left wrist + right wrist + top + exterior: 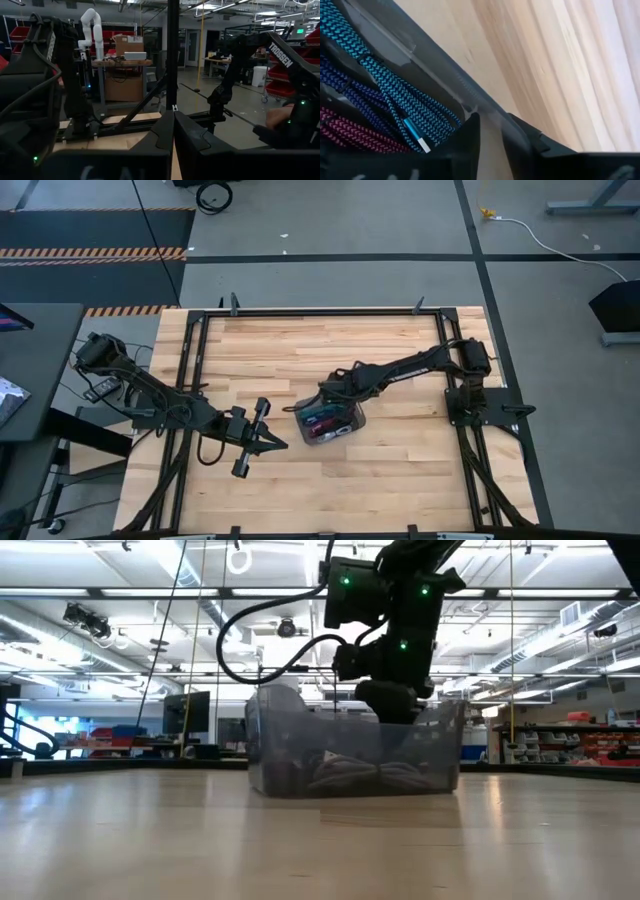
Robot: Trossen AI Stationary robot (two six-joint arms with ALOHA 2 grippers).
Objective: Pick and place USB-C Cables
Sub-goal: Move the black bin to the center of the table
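Observation:
A grey translucent tray [345, 428] sits on the wooden table near its middle. Inside it lie coiled cables: a teal one [385, 85], a purple-blue one [347, 87], a dark red one [350, 132] and a silver-grey one. In the low view they show as dark bundles [350, 775] through the wall. The black cable I cannot pick out. My right gripper [492, 137] reaches down to the tray's far side [322, 398], its fingers close together astride the wall. My left gripper [283, 444] waits shut above the table, left of the tray. My right gripper has the tray's wall [487, 122] between its two fingers, one finger [467, 137] inside the tray beside the teal cable and one [522, 142] outside over the wood. It comes from above, slanting down. The tray stands flat on the table [350, 790].
A black metal frame [300, 311] runs around the table's edges. Bare wood [400, 470] lies near, left and right of the tray. My right arm [400, 368] slants over the table from its right edge. The room beyond holds shelves and another robot arm [92, 27].

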